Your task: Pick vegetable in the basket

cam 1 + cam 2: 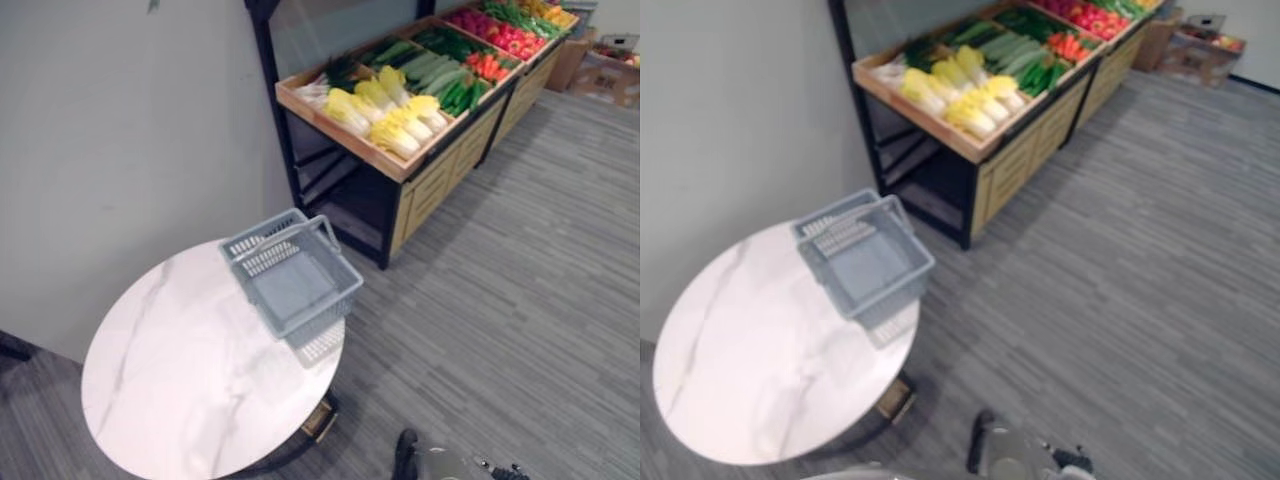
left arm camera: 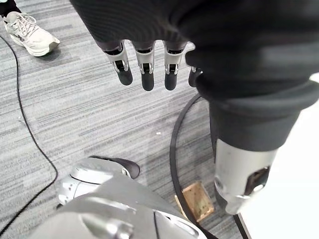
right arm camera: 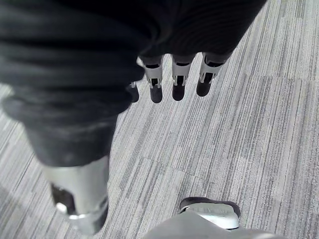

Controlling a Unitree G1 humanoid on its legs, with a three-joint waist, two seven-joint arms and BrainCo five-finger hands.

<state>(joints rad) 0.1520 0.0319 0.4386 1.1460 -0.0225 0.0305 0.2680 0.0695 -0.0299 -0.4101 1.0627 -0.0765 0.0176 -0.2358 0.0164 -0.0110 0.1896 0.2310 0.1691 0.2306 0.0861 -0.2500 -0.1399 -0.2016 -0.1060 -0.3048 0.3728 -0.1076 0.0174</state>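
A grey plastic basket (image 1: pixel 292 279) stands empty at the far right edge of a round white marble table (image 1: pixel 180 380), its handle raised. Beyond it a wooden produce stand (image 1: pixel 400 165) holds yellow-white cabbages (image 1: pixel 385 110), green cucumbers (image 1: pixel 450 80), carrots (image 1: pixel 487 66) and red peppers (image 1: pixel 500 35). My left hand (image 2: pixel 144 64) hangs over the grey carpet beside the table's rim, fingers straight and holding nothing. My right hand (image 3: pixel 174 79) hangs over the carpet too, fingers straight and empty.
A grey wall (image 1: pixel 120 120) stands behind the table. Striped grey carpet (image 1: pixel 520 300) stretches between the table and the stand. Cardboard boxes (image 1: pixel 600 70) sit at the far right. A person's white shoe (image 2: pixel 30 32) rests on the carpet.
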